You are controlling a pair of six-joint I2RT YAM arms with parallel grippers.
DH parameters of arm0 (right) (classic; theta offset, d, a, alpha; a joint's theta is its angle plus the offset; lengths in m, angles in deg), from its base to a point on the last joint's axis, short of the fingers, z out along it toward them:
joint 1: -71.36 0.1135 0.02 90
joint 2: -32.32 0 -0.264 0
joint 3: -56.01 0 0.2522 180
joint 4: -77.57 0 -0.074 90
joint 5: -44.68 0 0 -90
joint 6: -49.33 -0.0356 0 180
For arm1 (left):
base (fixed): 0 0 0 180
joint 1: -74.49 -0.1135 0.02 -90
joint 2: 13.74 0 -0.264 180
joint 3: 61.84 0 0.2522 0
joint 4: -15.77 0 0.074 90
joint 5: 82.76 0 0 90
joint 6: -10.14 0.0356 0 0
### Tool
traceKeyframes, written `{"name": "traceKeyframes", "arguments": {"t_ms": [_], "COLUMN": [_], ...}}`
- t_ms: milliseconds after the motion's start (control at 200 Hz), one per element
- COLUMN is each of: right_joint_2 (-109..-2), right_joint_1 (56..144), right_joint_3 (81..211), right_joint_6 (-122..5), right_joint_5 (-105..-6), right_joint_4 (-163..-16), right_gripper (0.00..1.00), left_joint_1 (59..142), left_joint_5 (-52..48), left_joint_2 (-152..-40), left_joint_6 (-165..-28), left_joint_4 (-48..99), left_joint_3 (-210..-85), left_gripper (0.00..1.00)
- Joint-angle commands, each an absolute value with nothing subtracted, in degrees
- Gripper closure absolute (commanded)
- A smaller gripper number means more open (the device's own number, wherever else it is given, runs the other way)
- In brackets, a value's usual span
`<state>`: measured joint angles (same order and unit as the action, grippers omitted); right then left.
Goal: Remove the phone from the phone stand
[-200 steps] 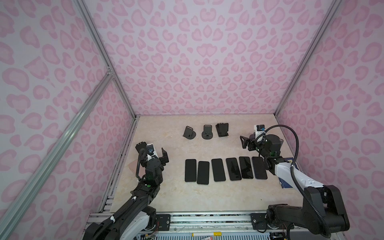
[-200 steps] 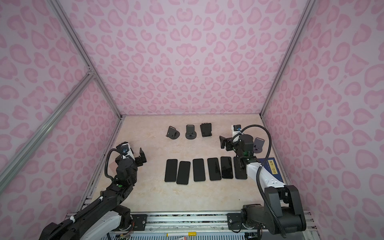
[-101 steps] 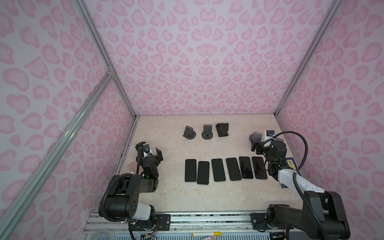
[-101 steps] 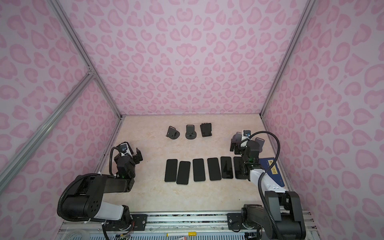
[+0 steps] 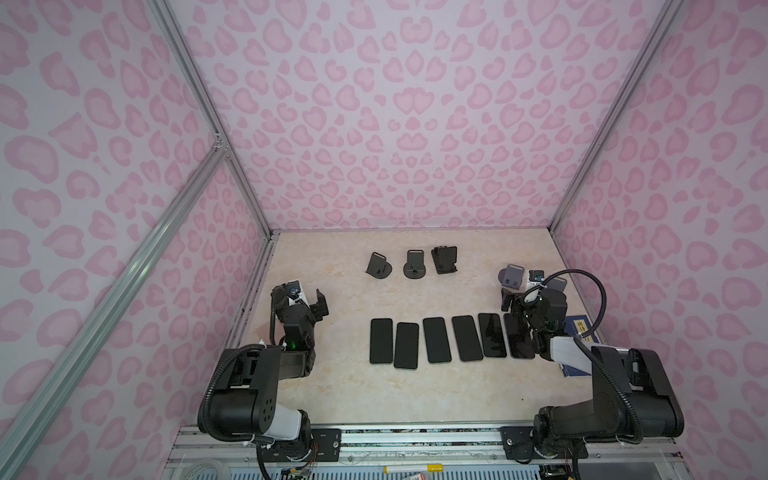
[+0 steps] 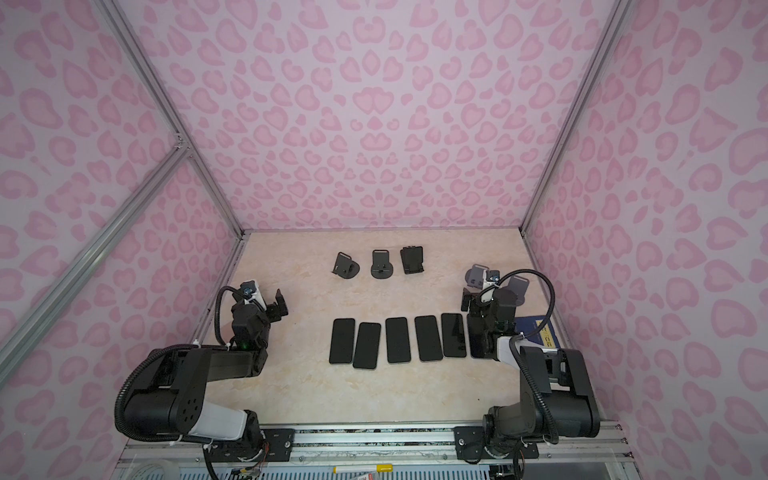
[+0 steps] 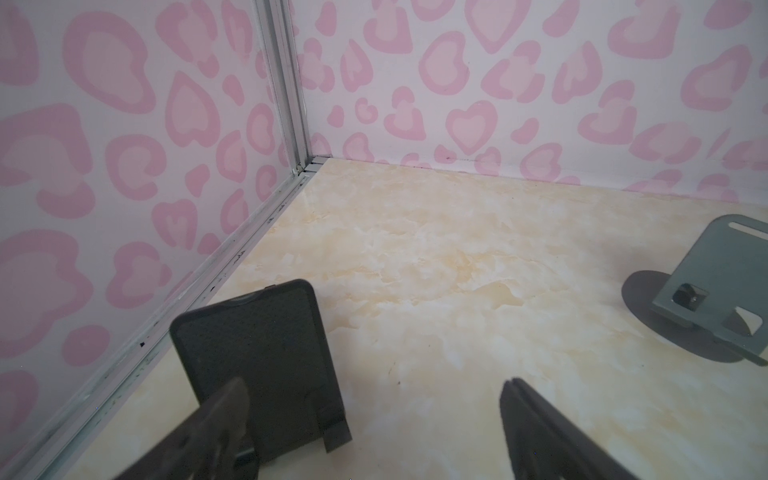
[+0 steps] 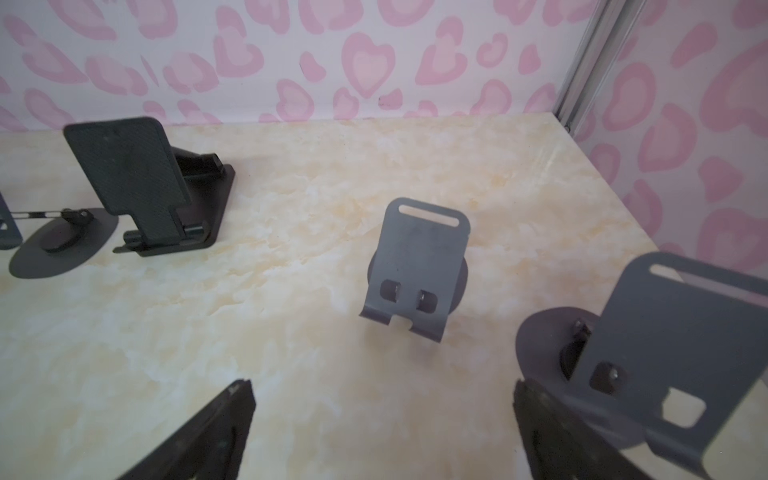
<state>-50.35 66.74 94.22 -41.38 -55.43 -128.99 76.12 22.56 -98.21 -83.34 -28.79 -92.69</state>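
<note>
six phones (image 5: 436, 340) lie flat in a row between the left hand (image 7: 374, 384) and right hand (image 8: 382, 384), both wide open, empty.

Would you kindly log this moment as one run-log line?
phones: six flat in row | stands: empty | left hand: open, empty | right hand: open, empty

left arm (image 5: 253, 370): folded back on itself | right hand (image 8: 382, 386): drew back to the right side
</note>
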Motion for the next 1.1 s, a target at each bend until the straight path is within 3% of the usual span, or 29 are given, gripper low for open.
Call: {"name": "traceKeyframes", "arguments": {"t_ms": [0,55,290,1095], "right_joint_2": [-52.8,-55.5,-57.7,-57.6], "right_joint_1": [66.5,66.5,69.3,69.8], "right_joint_3": [90.3,87.0,88.1,88.4], "right_joint_6": [-43.5,-43.9,-41.7,-41.2], "right_joint_5": [-55.3,-55.4,-49.7,-48.6], "right_joint_4": [-141.4,-151.4,-149.7,-148.9], "right_gripper": [0.01,0.0,0.0,0.0], "left_joint_1": [76.0,76.0,76.0,76.1], "left_joint_5": [22.3,22.2,22.2,22.1], "left_joint_2": [-98.3,-98.2,-98.2,-98.3], "left_joint_6": [-83.8,-83.8,-83.8,-83.7], "left_joint_4": [-29.3,-29.3,-29.2,-29.2], "left_joint_3": [-93.2,-93.2,-93.2,-93.3], "left_gripper": [0.02,0.02,0.02,0.02]}}
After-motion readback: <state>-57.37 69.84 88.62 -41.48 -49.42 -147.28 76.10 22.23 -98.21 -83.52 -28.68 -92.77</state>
